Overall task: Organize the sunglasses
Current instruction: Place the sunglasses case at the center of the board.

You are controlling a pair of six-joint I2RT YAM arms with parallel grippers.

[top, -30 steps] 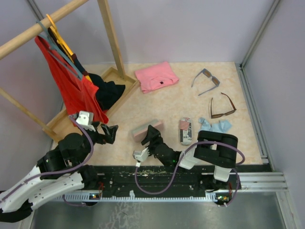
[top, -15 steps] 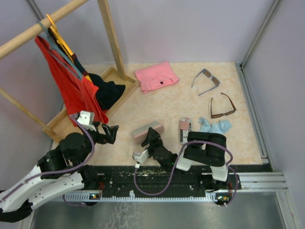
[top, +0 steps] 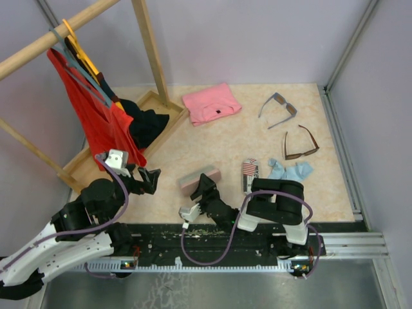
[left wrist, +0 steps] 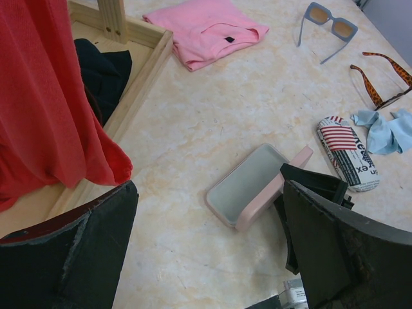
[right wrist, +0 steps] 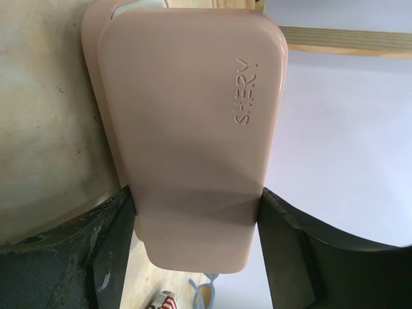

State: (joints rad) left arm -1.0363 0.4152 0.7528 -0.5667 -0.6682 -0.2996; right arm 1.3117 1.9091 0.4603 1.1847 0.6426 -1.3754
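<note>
At the far right of the marbled beige tabletop (top: 225,138) lie both pairs of sunglasses, neither in a case: the grey-blue plastic-framed sunglasses with dark lenses (top: 278,106) farthest back, and the thin brown tortoiseshell sunglasses with brownish lenses (top: 300,145) just nearer, arms unfolded. A crumpled light blue cloth (top: 293,170) lies near the brown pair on the lens side, beside the flag-patterned oblong case (top: 250,175), which lies shut. Left of that sits the pale pink oblong case (top: 199,178), open, its grey lining facing up in the left wrist view and its lid standing on edge. The right gripper (top: 207,185) is clamped on that lid: in its own camera the pink shell fills the gap, one black finger (right wrist: 106,257) pressed to each side. The left gripper (top: 149,177) hangs spread wide and empty, near the pink case without touching it. A folded pink garment (top: 211,103) lies at the back, beside a wooden rack (top: 149,45) draped with a red garment (top: 90,109).
</note>
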